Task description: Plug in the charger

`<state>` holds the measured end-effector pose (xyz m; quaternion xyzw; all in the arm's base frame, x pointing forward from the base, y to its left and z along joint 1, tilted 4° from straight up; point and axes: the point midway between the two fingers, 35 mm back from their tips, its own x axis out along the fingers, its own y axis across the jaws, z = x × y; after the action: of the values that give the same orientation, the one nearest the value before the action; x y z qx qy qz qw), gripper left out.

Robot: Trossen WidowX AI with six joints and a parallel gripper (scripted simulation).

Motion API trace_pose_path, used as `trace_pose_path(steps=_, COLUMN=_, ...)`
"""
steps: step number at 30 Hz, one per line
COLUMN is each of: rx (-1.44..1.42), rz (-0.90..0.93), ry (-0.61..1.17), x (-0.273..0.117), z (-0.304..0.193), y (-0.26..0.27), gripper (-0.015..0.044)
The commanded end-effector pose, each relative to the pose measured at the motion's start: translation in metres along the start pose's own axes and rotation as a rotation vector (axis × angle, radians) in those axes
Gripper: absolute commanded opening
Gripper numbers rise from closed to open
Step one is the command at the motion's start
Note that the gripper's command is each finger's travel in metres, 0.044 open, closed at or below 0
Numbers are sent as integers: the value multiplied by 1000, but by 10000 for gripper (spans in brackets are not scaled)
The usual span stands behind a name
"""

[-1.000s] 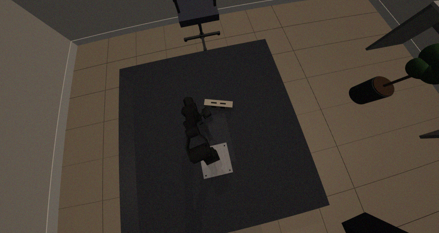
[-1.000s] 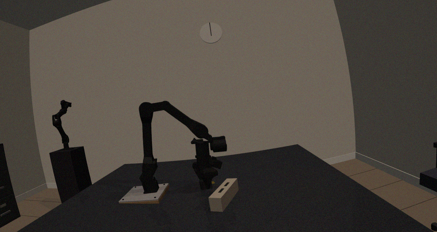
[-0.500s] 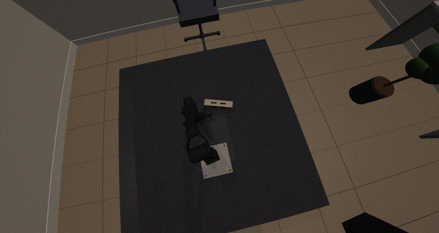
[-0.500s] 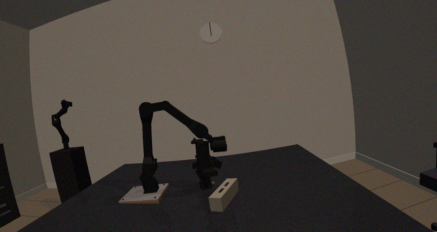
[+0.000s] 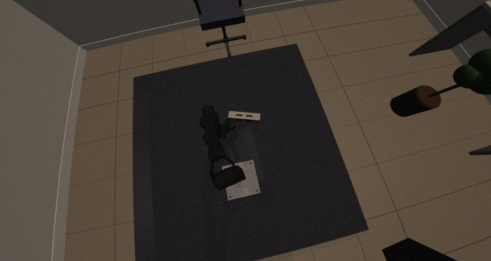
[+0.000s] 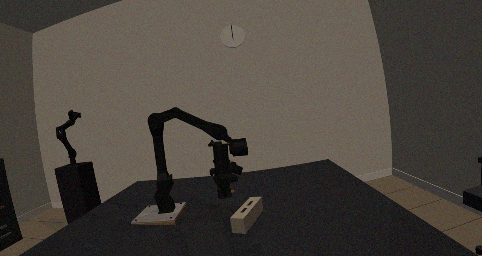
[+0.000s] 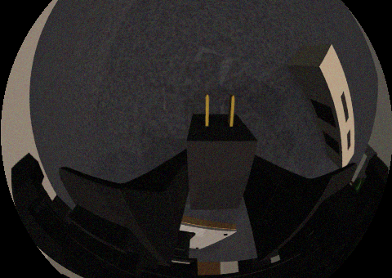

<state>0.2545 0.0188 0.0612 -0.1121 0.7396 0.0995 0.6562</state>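
My gripper [image 6: 224, 188] [image 7: 214, 155] is shut on the dark box-shaped charger [image 6: 222, 195] [image 7: 220, 173] and holds it a little above the table. The charger's two brass prongs [image 7: 220, 110] lie parallel and point away from the arm's base; in the exterior view a bit of brass [image 6: 232, 191] shows beside the fingers. The beige power strip [image 5: 256, 116] [image 6: 256, 209] [image 7: 336, 78] stands on the table, apart from the charger, to its right in the wrist view. Its near side has two dark openings [image 7: 323, 113] [image 7: 331, 142], and its top has two dark slots. The top view does not show the charger clearly.
The arm's light base plate [image 5: 252, 187] [image 6: 144, 217] [image 7: 210, 234] lies on the dark table [image 5: 291, 190] [image 6: 303, 220]. A chair [image 5: 221, 8] and a potted plant [image 5: 408, 102] stand beyond the table. A second arm [image 6: 64, 133] stands on a dark pedestal [image 6: 77, 190] at the back left.
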Motion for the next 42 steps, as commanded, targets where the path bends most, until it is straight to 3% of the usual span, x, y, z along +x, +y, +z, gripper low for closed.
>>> trace_pose_path(steps=1, rx=3, rz=3, ry=-7, x=-9, z=-1, y=0, gripper=0)
trace_pose_path(steps=42, rx=585, rz=39, ry=-3, x=35, z=-34, y=-64, gripper=0)
